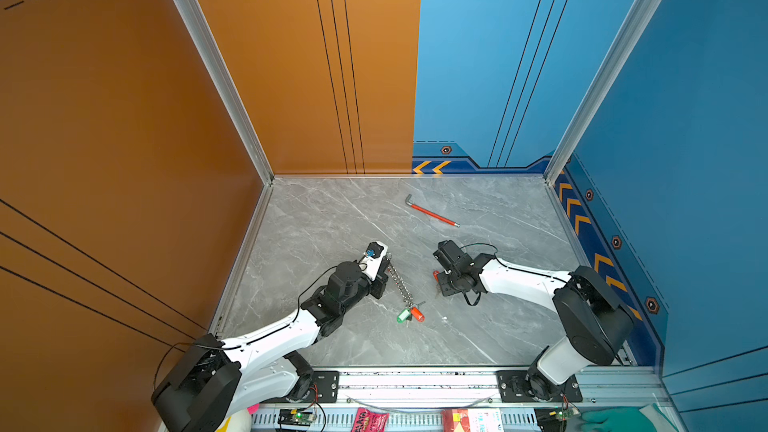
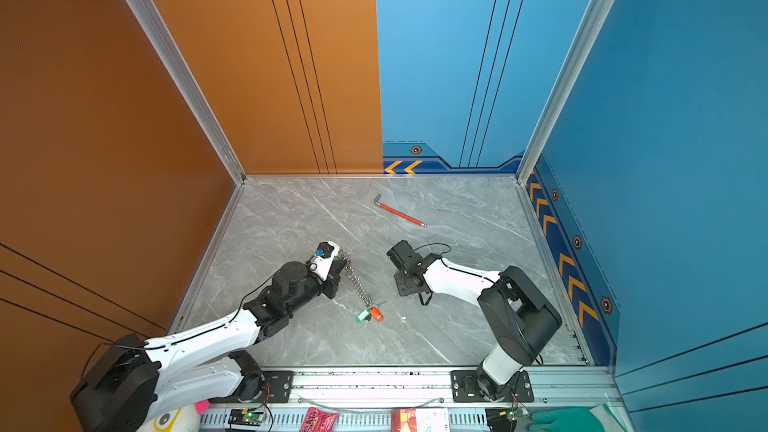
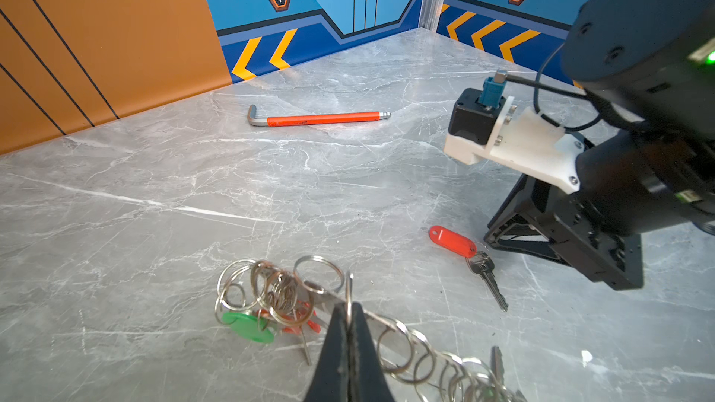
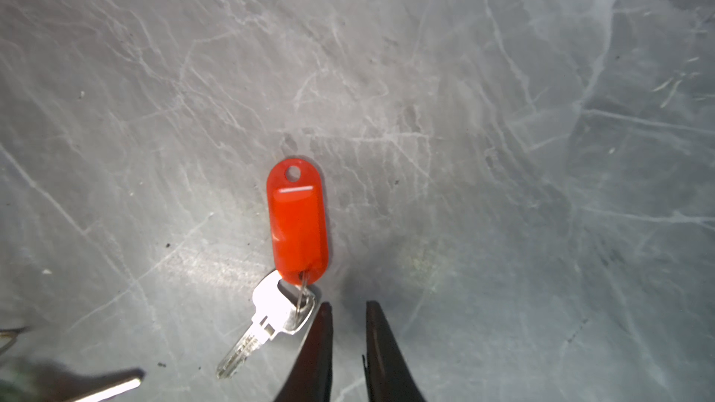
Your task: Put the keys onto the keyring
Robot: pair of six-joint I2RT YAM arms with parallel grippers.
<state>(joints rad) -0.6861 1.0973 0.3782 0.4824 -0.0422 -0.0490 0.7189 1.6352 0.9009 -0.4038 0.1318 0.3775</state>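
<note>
The keyring (image 1: pixel 401 284) is a chain of small linked silver rings, stretched across the middle of the table in both top views. My left gripper (image 3: pixel 349 306) is shut on one ring of it and holds that end up. A green-tagged key (image 1: pixel 403 316) and an orange-tagged key (image 1: pixel 418 315) hang on its lower end. In the left wrist view, the green tag (image 3: pixel 247 327) sits under a bunch of rings. A loose silver key (image 4: pixel 271 315) with an orange tag (image 4: pixel 298 222) lies flat on the table. My right gripper (image 4: pixel 348 305) hovers just beside that key's head, open by a narrow gap, with nothing between its fingers.
A long red-sleeved hex wrench (image 1: pixel 432 214) lies at the back of the grey marble table (image 1: pixel 332 218). Orange and blue walls close in the left, back and right sides. The two arms face each other across the chain.
</note>
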